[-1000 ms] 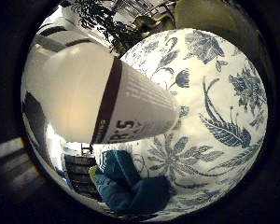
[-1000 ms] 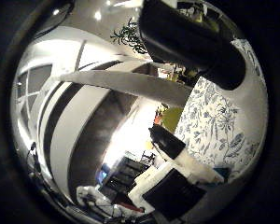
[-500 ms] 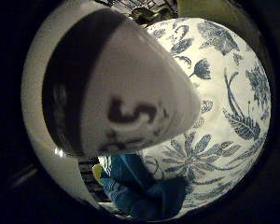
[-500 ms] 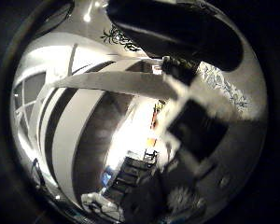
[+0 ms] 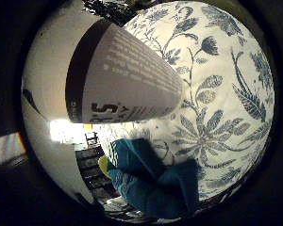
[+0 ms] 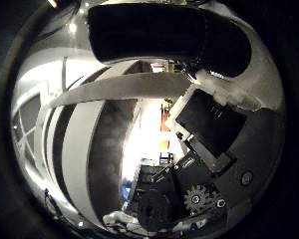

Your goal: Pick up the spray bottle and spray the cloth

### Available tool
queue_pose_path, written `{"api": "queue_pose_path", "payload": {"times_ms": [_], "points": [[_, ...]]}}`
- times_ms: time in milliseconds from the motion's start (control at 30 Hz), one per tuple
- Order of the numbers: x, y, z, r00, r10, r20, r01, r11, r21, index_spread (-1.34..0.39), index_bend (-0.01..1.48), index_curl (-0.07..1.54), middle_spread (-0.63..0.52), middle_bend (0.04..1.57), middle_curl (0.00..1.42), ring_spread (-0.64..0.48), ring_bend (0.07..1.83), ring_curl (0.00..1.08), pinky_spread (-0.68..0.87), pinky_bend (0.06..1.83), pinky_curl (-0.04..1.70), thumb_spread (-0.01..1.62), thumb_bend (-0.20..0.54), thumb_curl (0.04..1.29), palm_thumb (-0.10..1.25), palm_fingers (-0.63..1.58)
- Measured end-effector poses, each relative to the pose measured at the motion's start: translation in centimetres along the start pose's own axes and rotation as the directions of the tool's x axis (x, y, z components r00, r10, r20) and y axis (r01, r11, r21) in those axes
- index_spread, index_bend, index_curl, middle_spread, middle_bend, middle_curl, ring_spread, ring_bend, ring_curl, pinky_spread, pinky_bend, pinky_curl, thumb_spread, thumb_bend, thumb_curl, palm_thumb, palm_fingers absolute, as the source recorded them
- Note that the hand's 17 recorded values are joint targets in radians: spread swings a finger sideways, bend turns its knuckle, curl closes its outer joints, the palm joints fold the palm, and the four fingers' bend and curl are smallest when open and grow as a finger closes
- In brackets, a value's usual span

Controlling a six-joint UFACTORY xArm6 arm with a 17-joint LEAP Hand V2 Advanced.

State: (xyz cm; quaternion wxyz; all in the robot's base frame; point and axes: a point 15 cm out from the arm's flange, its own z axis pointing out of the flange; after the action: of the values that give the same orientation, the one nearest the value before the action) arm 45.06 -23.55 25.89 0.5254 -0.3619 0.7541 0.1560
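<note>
The white plastic spray bottle with dark printed band (image 5: pixel 118 80) takes up the upper left of the view; its nozzle end is cut off. It hides part of the blue-flowered white tablecloth (image 5: pixel 221 103). The crumpled teal cloth (image 5: pixel 155 183) is partly cropped.

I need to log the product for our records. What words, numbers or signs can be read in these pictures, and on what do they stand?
"5": a large dark digit on the white label of the spray bottle, beside its dark band; the characters next to it are cut off.
Rows of small print higher on the same label: too small and blurred to read.
Blue cloth and flowered tablecloth: no text.
</note>
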Motion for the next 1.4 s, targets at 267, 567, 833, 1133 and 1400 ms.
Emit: {"api": "queue_pose_path", "payload": {"times_ms": [267, 567, 833, 1133, 1400], "points": [[-4.4, 3.1, -2.8, 0.989, -0.118, -0.084, 0.103, 0.981, -0.163, -0.2, 1.2, 0.74, -0.09, 1.4, 0.72, -0.23, 1.39, 0.76, -0.17, 1.22, 1.08, 0.73, -0.017, 0.77, 1.08, 1.08], [-11.7, 5.5, -7.1, 0.953, -0.267, -0.143, 0.197, 0.905, -0.378, -0.2, 1.2, 0.74, -0.08, 1.4, 0.71, -0.23, 1.36, 0.79, -0.16, 1.13, 1.28, 0.71, -0.018, 0.81, 1.06, 1.09], [-19.0, 9.2, -9.6, 0.886, -0.437, -0.158, 0.266, 0.755, -0.599, -0.21, 1.18, 0.74, -0.08, 1.41, 0.69, -0.23, 1.35, 0.81, -0.15, 1.06, 1.39, 0.7, -0.017, 0.84, 1.06, 1.1], [-20.0, 13.7, -8.3, 0.66, -0.688, -0.302, 0.175, 0.532, -0.829, -0.21, 1.17, 0.75, -0.08, 1.41, 0.68, -0.23, 1.34, 0.82, -0.15, 1.03, 1.45, 0.69, -0.018, 0.86, 1.06, 1.11], [-22.5, 16.5, -7.7, 0.332, -0.896, -0.293, 0.059, 0.33, -0.942, -0.21, 1.16, 0.75, -0.08, 1.41, 0.68, -0.24, 1.33, 0.84, -0.15, 1.02, 1.47, 0.69, -0.018, 0.87, 1.05, 1.11]]}}
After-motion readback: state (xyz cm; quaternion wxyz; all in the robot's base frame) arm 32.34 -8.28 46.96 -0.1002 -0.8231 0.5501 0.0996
